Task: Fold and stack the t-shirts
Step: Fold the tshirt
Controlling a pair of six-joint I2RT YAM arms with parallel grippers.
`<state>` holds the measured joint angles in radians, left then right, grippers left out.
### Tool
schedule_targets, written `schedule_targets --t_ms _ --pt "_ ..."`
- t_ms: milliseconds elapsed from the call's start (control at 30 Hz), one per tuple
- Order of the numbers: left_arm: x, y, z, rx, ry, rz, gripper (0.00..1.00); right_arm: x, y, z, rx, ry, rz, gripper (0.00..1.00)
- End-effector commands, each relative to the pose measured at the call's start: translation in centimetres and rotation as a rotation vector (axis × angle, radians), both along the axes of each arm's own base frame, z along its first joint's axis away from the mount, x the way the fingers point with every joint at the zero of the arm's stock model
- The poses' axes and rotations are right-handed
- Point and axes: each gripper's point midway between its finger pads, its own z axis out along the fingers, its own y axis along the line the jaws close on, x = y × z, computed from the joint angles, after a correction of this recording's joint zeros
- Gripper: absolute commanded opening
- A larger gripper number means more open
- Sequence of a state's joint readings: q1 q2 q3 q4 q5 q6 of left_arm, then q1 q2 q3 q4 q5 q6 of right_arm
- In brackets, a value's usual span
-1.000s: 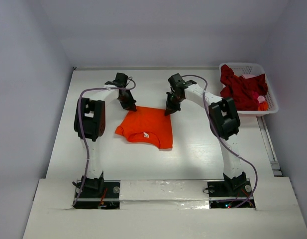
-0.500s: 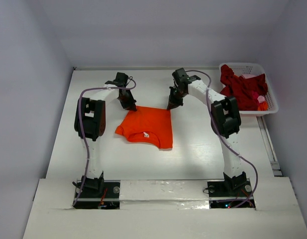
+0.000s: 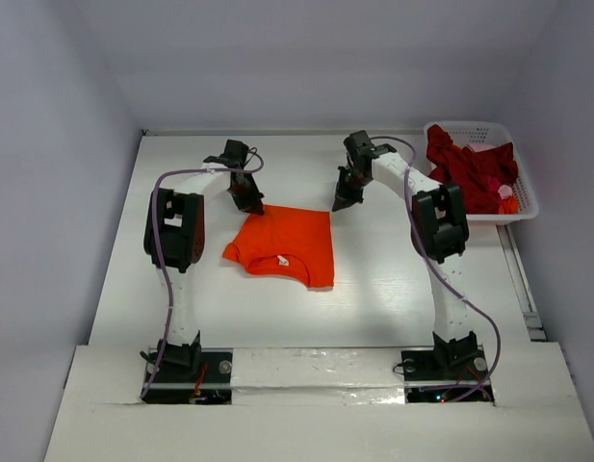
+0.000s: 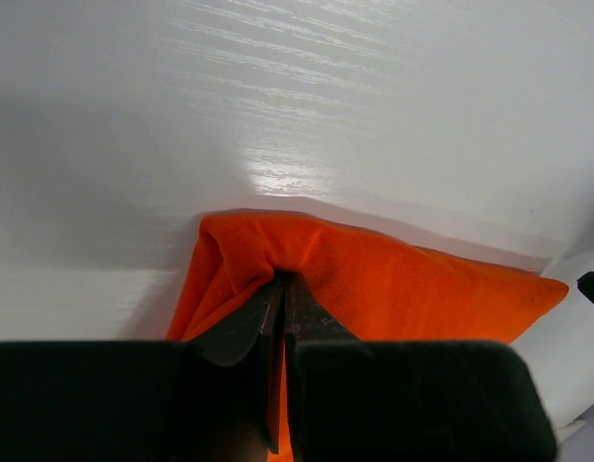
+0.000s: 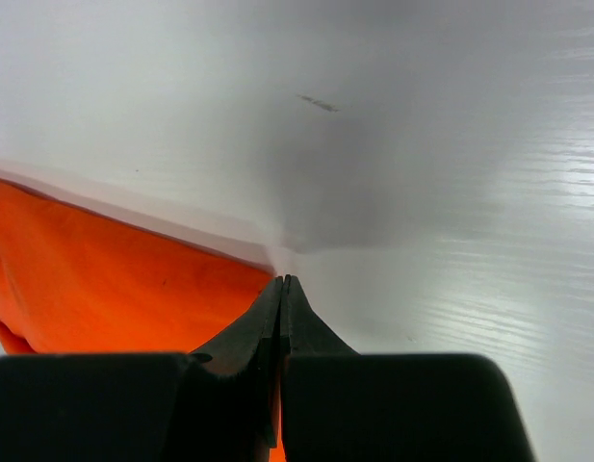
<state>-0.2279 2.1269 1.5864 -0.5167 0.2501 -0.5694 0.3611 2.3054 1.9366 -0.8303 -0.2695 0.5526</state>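
Note:
The bright orange t-shirt (image 3: 287,241) lies partly folded on the table, its white neck label (image 3: 280,261) near the front edge. My left gripper (image 3: 253,207) is shut on the shirt's far left corner; in the left wrist view the orange cloth (image 4: 393,279) bunches at the closed tips (image 4: 283,277). My right gripper (image 3: 339,202) is shut just beyond the shirt's far right corner. In the right wrist view the shirt (image 5: 104,279) lies flat to the left of the tips (image 5: 283,279), with no cloth pinched. The dark red t-shirt (image 3: 465,173) is heaped in the basket.
The white lattice basket (image 3: 528,207) stands at the far right of the table and also holds small pink and orange bits of cloth. The back wall runs just behind both grippers.
My right gripper has moved off the orange shirt's far right corner, back and to the right. The shirt and the left gripper have not moved.

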Motion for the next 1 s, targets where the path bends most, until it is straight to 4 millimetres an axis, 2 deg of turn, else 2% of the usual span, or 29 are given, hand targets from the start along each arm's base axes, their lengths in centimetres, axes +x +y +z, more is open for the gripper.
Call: schedule_targets --t_ms 0,100,133,233,267,333,367,400,433,467,533,600,667,700,733,767,800,967 --pt "0.9 1.7 3.0 0.072 -0.07 0.032 0.0 1.7 -0.9 3.4 0.011 -0.09 -0.001 0.0" --pt "1.4 2.1 5.1 0.086 -0.113 0.052 0.0 1.8 -0.8 5.5 0.03 -0.135 -0.001 0.0" --pt "1.5 2.2 5.7 0.091 -0.128 0.058 0.0 1.8 -0.8 6.9 0.038 -0.161 0.002 0.0" --pt "2.3 3.7 8.7 0.13 -0.201 0.11 0.0 1.5 -1.2 8.3 0.029 -0.194 0.007 0.0" --pt "2.5 3.8 10.6 0.128 -0.244 0.123 0.0 1.4 -1.2 9.4 0.036 -0.219 0.012 0.0" --pt "2.8 4.1 12.5 0.133 -0.29 0.14 0.0 0.7 -1.0 9.8 0.033 -0.228 0.029 0.0" --pt "3.1 4.8 14.1 0.136 -0.324 0.16 0.0 0.4 -0.6 10.2 0.036 -0.239 0.039 0.0" --pt "3.1 4.8 14.9 0.132 -0.337 0.163 0.0 0.0 -0.2 11.0 0.042 -0.255 0.052 0.0" --pt "3.1 4.8 15.5 0.129 -0.346 0.164 0.0 -0.4 -0.3 10.8 0.041 -0.248 0.055 0.0" --pt "3.0 5.4 16.6 0.152 -0.365 0.18 0.0 -1.0 0.5 10.9 0.049 -0.249 0.077 0.0" --pt "2.6 5.6 17.0 0.158 -0.366 0.182 0.0 -2.7 2.3 11.2 0.057 -0.244 0.131 0.0" --pt "1.2 5.8 16.8 0.163 -0.349 0.173 0.0 -4.3 3.4 11.1 0.039 -0.237 0.173 0.0" --pt "-0.9 6.2 15.6 0.166 -0.319 0.167 0.0 -7.1 6.0 10.7 0.023 -0.234 0.245 0.0" --pt "-1.7 6.3 15.0 0.168 -0.308 0.165 0.0 -7.2 5.8 10.2 0.013 -0.226 0.243 0.0" --pt "-2.5 6.5 14.4 0.173 -0.298 0.165 0.0 -8.1 6.6 10.5 0.025 -0.226 0.253 0.0" --pt "-4.1 7.1 13.1 0.191 -0.282 0.172 0.0 -8.1 6.8 10.3 0.037 -0.229 0.247 0.0" --pt "-4.8 7.3 12.4 0.199 -0.269 0.176 0.0 -9.1 7.0 9.3 0.044 -0.2 0.257 0.0" --pt "-9.3 8.4 8.9 0.223 -0.205 0.185 0.0 -9.8 7.3 7.7 0.076 -0.165 0.24 0.0"
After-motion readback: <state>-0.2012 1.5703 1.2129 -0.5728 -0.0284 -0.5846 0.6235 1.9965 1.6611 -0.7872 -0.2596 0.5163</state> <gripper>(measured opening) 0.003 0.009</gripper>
